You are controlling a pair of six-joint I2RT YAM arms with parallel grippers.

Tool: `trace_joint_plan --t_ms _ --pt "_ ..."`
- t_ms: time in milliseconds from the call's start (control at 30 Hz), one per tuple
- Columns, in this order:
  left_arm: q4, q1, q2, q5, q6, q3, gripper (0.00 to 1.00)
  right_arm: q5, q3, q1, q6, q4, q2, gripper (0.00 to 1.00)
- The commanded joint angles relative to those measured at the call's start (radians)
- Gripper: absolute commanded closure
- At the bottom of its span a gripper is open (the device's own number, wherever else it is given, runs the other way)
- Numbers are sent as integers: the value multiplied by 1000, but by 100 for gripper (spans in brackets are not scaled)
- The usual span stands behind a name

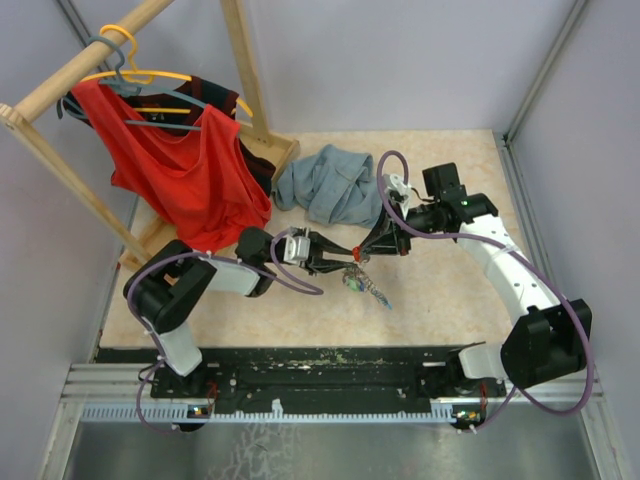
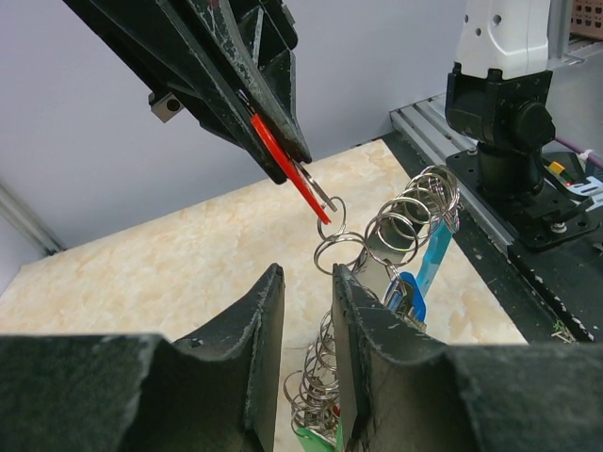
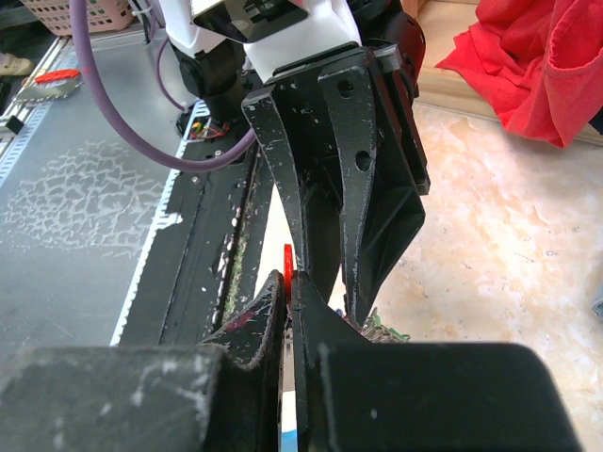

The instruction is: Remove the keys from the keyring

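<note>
While right gripper [image 2: 294,175] pinches red key [image 2: 276,153], left gripper [image 2: 306,282] is part open near keyring [image 2: 415,212].

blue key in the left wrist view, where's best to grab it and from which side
Take the blue key by its plastic head, probably, pinching the flat faces, from the view's right: the left tool has a finger close on its left and rings of the keyring crowd above it.

The left gripper [image 2: 308,282] was near the keyring [image 2: 405,221] chain with nothing between its narrowed jaws. The right gripper [image 2: 290,162] pinched the red key [image 2: 275,148], whose tip was linked to a ring. A blue key [image 2: 411,297] hung beside the chain.
</note>
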Motion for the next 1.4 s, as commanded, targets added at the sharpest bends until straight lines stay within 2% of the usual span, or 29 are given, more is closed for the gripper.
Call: trace_joint_plan --t_ms 0,300,433,800,1067,1200,1367 --pt "86 -11 15 21 16 24 67 -70 59 15 -21 20 -25 100" --pt "87 -35 28 26 11 36 68 -65 55 20 -17 30 -19 100" --pt "90 -38 29 22 6 37 72 -64 53 23 -17 31 -19 100" --pt "121 -37 36 26 -38 37 100 -48 57 24 -21 26 -19 100" --pt "58 -21 10 -51 -82 15 100 -17 85 24 -98 -48 -29 100" --pt "-14 -11 -14 -115 -98 0 100 -13 104 23 -170 -113 -32 100" --pt "-10 -2 -9 -164 -169 -24 100 -7 123 23 -290 -212 -34 100"
